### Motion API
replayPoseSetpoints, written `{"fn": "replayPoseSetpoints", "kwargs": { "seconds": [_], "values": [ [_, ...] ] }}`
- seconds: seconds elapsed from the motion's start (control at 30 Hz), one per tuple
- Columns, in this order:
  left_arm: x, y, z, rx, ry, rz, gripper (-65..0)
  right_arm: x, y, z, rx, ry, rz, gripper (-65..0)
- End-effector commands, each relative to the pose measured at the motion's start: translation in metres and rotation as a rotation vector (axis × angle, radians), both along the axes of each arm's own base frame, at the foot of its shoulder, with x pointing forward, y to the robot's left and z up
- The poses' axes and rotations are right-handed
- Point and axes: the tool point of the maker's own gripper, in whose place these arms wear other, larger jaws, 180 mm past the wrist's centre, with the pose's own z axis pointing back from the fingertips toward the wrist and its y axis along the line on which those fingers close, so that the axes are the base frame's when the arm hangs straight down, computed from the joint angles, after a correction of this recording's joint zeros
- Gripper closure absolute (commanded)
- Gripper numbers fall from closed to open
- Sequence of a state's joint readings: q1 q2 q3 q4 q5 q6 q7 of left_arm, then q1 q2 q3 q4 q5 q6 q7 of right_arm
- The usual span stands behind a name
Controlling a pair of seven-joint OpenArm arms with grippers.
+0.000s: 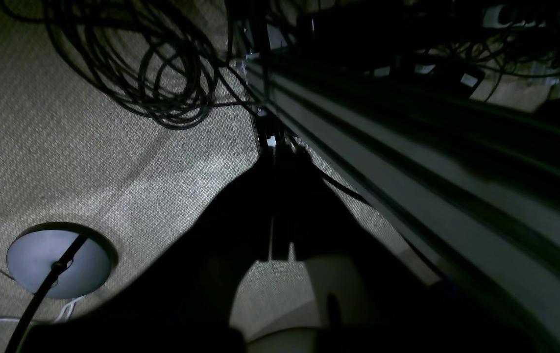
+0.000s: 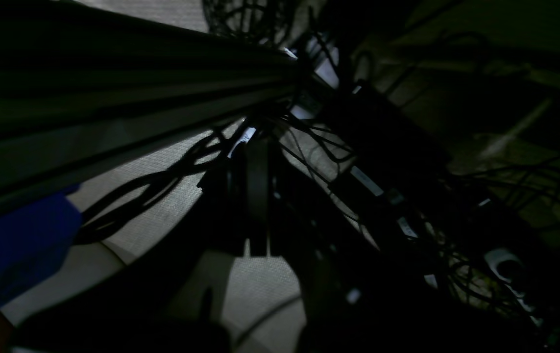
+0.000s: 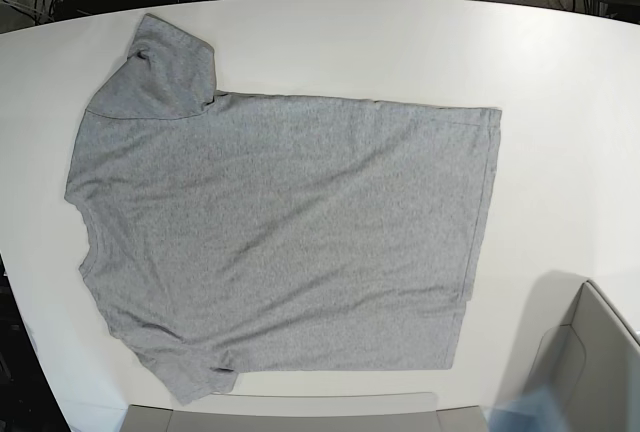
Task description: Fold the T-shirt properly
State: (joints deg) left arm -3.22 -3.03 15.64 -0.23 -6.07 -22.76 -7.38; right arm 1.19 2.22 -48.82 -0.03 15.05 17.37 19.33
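A heather-grey short-sleeved cotton T-shirt [image 3: 280, 232] lies spread out flat on a big white round-edged table [image 3: 560, 82]. Its plain side faces up. The neck end is on the left of the base view and the bottom hem is on the right. 1 sleeve points to the far left corner of the table, and the other sleeve sits at the near edge. There are a few soft wrinkles in the cloth. Nothing is touching the shirt.

Both arms show at the top edge of the base view. A pale grey boxy thing [image 3: 590, 362] sits at the near right corner of the table.

The left wrist camera looks down below the table. The left gripper [image 1: 275, 206] is a dark shape with its 2 fingers pressed together, and it holds nothing. Under it is a woven beige carpet [image 1: 64, 127]. A heap of black looped cables [image 1: 162, 73] lies on the carpet, and a round grey disc [image 1: 57, 262] sits near the bottom left. A long grey metal rail [image 1: 456, 196] runs along the right side.

The right wrist camera is very dark. The right gripper [image 2: 255, 206] is a black shape with its fingers closed together, and it holds nothing too. Tangled black wires [image 2: 456, 196] hang on its right, and a blue thing [image 2: 10, 245] shows at the left edge.
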Motion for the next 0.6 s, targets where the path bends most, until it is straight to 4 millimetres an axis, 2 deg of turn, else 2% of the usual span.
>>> {"fn": "replayPoseSetpoints", "kwargs": {
  "seconds": [0.0, 0.4, 0.57],
  "values": [
    [0.010, -0.003, 0.001, -0.010, -0.022, -0.001, 0.0, -0.001, 0.000, 0.001, 0.013, 0.006, -0.007, 0.0],
    [0.009, 0.000, 0.001, -0.005, -0.022, -0.002, 0.0, -0.013, 0.000, 0.001, 0.013, 0.023, -0.001, 0.0],
    [0.015, -0.001, 0.002, -0.007, -0.031, -0.002, 0.0, -0.016, -0.001, 0.000, 0.011, 0.028, 0.002, 0.0]
  ]
}}
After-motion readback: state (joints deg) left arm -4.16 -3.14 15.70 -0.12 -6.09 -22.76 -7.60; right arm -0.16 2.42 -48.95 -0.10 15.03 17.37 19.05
